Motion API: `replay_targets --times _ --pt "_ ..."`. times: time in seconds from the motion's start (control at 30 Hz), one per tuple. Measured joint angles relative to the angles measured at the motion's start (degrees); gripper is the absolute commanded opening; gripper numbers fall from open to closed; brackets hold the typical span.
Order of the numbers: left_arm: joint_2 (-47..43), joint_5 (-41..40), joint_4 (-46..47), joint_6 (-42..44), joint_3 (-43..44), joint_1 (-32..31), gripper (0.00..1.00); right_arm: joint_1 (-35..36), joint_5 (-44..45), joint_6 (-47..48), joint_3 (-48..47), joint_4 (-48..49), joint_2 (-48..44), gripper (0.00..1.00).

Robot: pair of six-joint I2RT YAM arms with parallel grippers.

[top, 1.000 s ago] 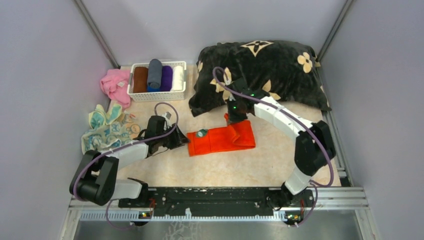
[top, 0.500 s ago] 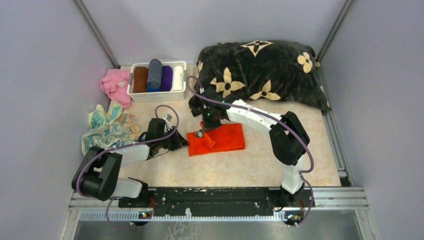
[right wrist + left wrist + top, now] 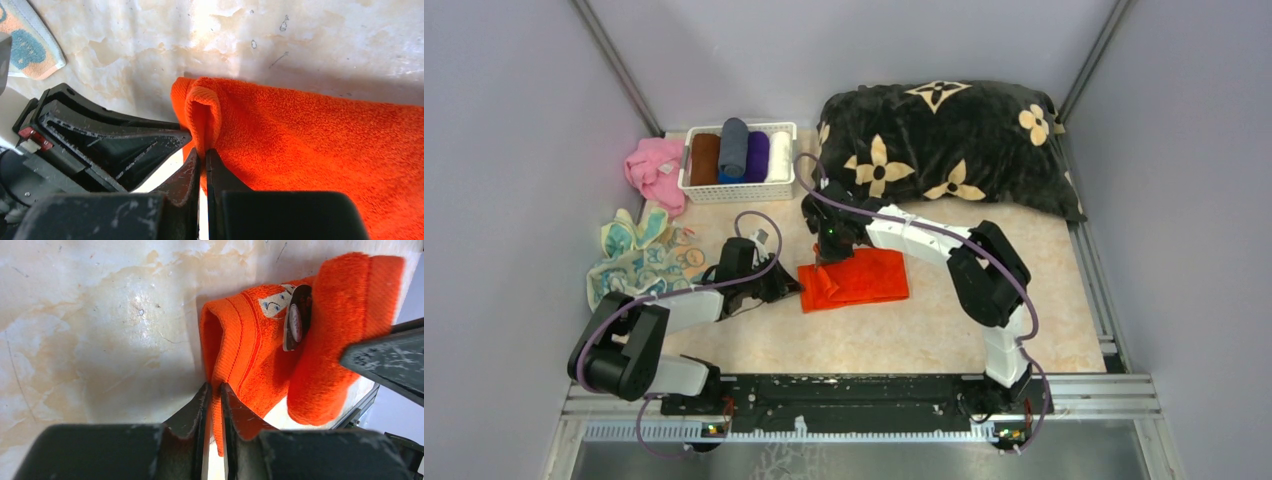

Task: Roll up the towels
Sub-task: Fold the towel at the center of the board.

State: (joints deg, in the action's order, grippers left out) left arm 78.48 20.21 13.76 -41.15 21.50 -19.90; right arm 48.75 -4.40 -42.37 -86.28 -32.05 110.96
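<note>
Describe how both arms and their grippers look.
The left arm and right arm have white shells, black joints and a looping purple cable each; a green light glows near the right wrist. The left gripper and right gripper have black, scuffed, tapering fingers.

Cushion: black, cream flowers, far right
Basket: white, far left
Rolled cloths: five, grey one on top of blue in basket
Pink cloth: crumpled, touching basket's left side

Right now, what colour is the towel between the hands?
The towel is orange-red, faintly striped near one edge; clearest in left wrist view.
</note>
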Motion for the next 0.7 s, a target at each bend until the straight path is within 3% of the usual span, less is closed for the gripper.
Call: replay_targets --times 0.47,0.7 --pt "0.00 -0.02 0.00 -0.02 0.00 -0.28 0.18 1.70 -3.04 -3.37 -0.07 3.13 4.59 0.04" --pt "-0.04 -0.07 -0.04 -0.04 -0.02 -0.37 0.20 1.88 -3.26 -4.37 -0.09 3.98 5.27 0.14"
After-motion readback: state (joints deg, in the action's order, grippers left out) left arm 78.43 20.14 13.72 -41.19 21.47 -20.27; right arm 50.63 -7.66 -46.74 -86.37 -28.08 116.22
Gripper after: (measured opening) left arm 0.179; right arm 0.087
